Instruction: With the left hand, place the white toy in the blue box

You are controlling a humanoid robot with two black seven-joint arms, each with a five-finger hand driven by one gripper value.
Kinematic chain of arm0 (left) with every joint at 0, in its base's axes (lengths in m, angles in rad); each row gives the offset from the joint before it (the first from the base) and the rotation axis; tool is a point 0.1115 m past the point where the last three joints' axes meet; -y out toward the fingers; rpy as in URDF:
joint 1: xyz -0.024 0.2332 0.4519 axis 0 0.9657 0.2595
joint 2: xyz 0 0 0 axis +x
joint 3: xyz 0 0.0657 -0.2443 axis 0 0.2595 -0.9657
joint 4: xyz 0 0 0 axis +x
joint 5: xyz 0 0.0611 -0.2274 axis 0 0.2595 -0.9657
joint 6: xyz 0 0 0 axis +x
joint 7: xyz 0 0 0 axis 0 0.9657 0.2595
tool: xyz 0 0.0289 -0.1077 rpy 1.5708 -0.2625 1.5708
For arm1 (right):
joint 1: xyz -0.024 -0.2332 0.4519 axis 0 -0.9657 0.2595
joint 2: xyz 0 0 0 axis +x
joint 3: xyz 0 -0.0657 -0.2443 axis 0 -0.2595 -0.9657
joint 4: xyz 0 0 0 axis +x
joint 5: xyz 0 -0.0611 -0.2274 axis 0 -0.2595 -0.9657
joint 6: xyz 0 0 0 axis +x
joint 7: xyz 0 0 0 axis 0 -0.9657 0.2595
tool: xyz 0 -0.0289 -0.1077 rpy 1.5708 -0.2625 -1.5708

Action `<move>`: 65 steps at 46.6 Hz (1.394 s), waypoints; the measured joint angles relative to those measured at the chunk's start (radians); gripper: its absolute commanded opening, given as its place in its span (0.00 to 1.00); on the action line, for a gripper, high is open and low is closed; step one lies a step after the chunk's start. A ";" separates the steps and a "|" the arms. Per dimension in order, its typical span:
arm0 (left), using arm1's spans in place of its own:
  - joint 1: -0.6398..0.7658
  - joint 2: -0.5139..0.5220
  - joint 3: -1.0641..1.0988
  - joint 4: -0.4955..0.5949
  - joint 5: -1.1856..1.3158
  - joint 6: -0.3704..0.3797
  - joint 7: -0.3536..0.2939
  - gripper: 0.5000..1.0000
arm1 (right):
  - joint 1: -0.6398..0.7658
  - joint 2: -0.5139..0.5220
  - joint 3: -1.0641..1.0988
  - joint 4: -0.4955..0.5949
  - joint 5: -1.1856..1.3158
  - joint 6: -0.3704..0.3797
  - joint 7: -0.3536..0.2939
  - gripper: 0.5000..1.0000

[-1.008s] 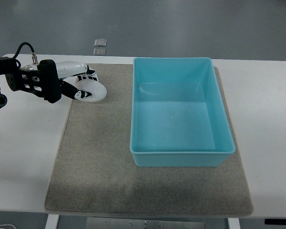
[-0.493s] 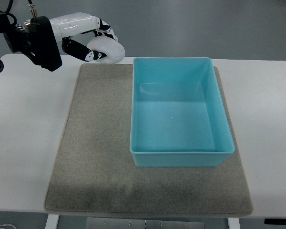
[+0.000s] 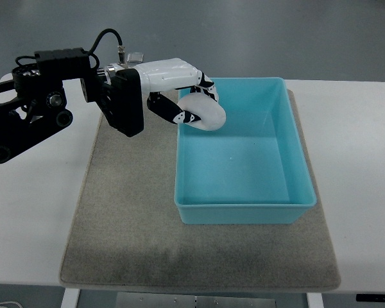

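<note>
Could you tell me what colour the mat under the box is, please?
The mat is a speckled grey-beige, seen in the top view.

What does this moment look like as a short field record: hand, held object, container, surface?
active hand: left hand, fingers curled around the toy
held object: round white toy, over the box's rear left corner, not released
container: rectangular light blue plastic box, nothing inside it
surface: grey felt mat on a white table
right hand: not in view
task stage: toy carried to the box, drop not yet done
</note>
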 measured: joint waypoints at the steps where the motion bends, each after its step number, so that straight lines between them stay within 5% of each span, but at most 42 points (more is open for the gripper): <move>1: 0.002 -0.005 0.000 0.002 0.007 0.001 0.000 0.00 | 0.000 0.000 0.000 0.000 0.000 0.000 0.000 0.87; 10: 0.013 -0.045 0.015 0.012 0.017 0.003 0.001 0.00 | 0.000 0.000 0.000 0.000 0.000 0.000 0.000 0.87; 13: 0.016 -0.053 0.026 0.013 0.017 0.005 0.001 0.23 | 0.000 0.000 0.000 0.000 0.000 0.001 0.000 0.87; 17: 0.018 -0.056 0.028 0.017 0.017 0.007 0.001 0.75 | 0.000 0.000 0.000 0.000 0.000 0.001 0.000 0.87; 23: 0.043 -0.062 0.029 0.027 -0.003 0.007 0.003 0.97 | 0.000 0.000 0.000 0.000 0.000 0.001 0.000 0.87; 32: 0.078 -0.055 0.022 0.028 -0.076 0.007 0.002 0.99 | 0.000 0.000 0.000 0.000 0.000 0.001 0.000 0.87; 57: 0.079 0.122 -0.027 0.076 -0.917 -0.016 0.005 0.99 | 0.000 0.000 0.000 0.000 0.000 0.000 0.000 0.87; 65: 0.091 0.183 -0.028 0.194 -1.238 -0.158 0.016 0.99 | 0.000 0.000 0.000 0.000 0.000 0.001 0.000 0.87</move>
